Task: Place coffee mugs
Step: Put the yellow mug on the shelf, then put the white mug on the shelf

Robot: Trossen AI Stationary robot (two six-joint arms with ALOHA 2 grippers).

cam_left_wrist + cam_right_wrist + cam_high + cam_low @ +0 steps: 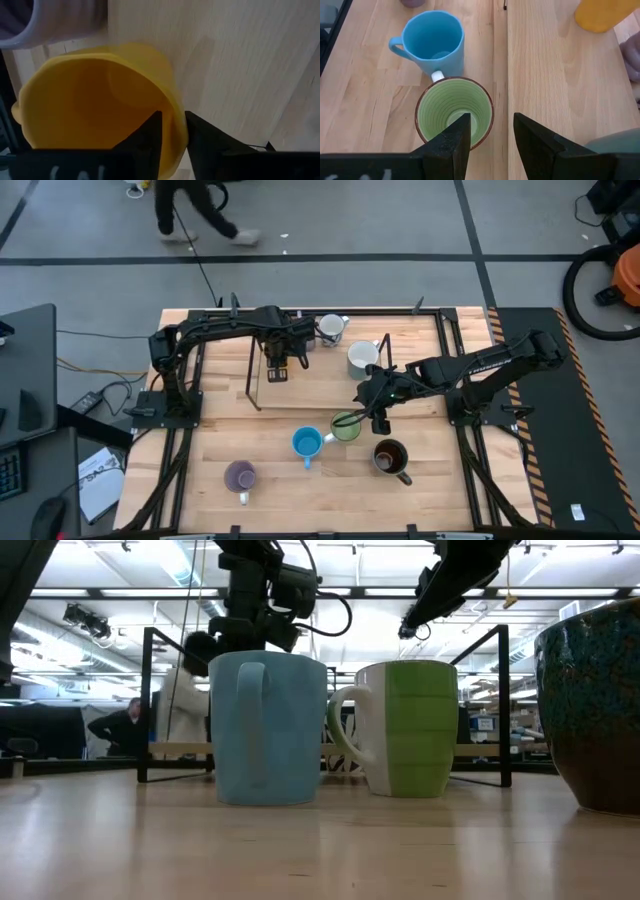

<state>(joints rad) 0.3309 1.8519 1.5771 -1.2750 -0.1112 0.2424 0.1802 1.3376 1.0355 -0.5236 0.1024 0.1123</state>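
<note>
My left gripper [277, 364] is by the black wire rack [250, 380], shut on the orange mug [100, 100]. A purple mug [20, 25] stands right beside it. My right gripper [490, 132] is open and hovers above the green mug [454, 112]; one finger is over its hollow, the other outside its rim, touching nothing. The blue mug [307, 443] stands against the green one [345, 426]. The dark brown mug [390, 457] and a second purple mug [240, 476] stand upright on the table, the pale mug [363, 357] and the patterned white mug [330, 328] on the rack's wooden board. My left gripper pinches the orange mug's wall at its rim [172, 117], one finger inside the hollow and one outside. The fingers come from above, pointing almost straight down. The mug looks tilted in the hold. Whether its base rests on the board cannot be told.
The rack's black frame [145, 705] stands across the far half of the table. A person [190, 205] walks on the floor beyond the far edge, and another person [125, 725] shows in the room. Bare wood [450, 480] lies at the table's near right.
</note>
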